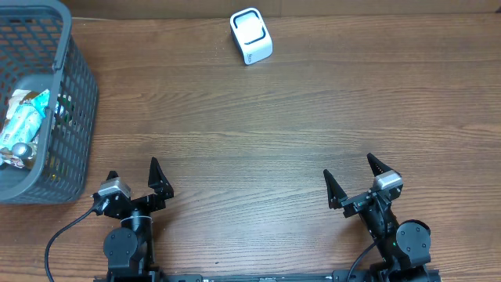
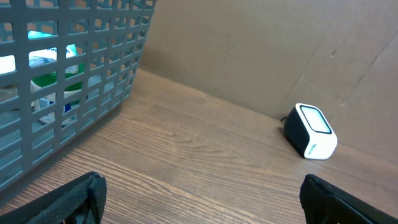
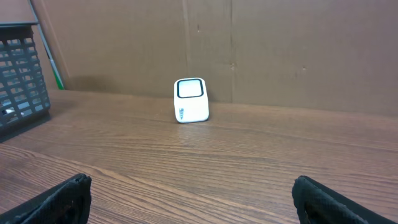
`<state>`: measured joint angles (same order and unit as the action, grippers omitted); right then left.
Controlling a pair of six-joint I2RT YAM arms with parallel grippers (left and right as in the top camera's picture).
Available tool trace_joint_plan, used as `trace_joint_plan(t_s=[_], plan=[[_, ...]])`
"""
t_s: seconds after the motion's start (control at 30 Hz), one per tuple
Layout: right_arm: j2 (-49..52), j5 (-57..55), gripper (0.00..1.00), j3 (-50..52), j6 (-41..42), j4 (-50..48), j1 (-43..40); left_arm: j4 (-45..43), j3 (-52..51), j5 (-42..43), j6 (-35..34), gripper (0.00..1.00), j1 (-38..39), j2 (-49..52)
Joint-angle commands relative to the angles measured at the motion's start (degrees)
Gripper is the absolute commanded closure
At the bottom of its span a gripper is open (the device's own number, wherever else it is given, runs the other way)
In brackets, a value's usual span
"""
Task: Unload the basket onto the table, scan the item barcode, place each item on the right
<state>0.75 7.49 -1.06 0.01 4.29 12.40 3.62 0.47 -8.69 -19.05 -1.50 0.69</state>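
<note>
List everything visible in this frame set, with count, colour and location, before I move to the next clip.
basket: one, grey plastic lattice, far left of the table
packaged items: several, exact count unclear, white, teal and green, inside the basket
barcode scanner: one, white with a dark-rimmed window, far edge of the table near the middle
table: one, brown wood grain, under everything
cardboard wall: brown, behind the table
left gripper: one, black, near edge on the left, open, holding nothing
right gripper: one, black, near edge on the right, open, holding nothing
</note>
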Motion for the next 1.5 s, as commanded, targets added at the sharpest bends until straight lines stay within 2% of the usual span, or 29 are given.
trace_joint_plan(t_s=[0.0, 1.47], plan=[[-0.35, -0.11, 0.0, 0.59, 0.13, -0.13, -0.15, -0.04, -0.2, -0.31, 0.9, 0.01, 0.39, -0.37], [-0.35, -0.11, 0.0, 0.59, 0.13, -0.13, -0.15, -1.27, -0.2, -0.72, 0.85, 0.01, 0.39, -0.37]])
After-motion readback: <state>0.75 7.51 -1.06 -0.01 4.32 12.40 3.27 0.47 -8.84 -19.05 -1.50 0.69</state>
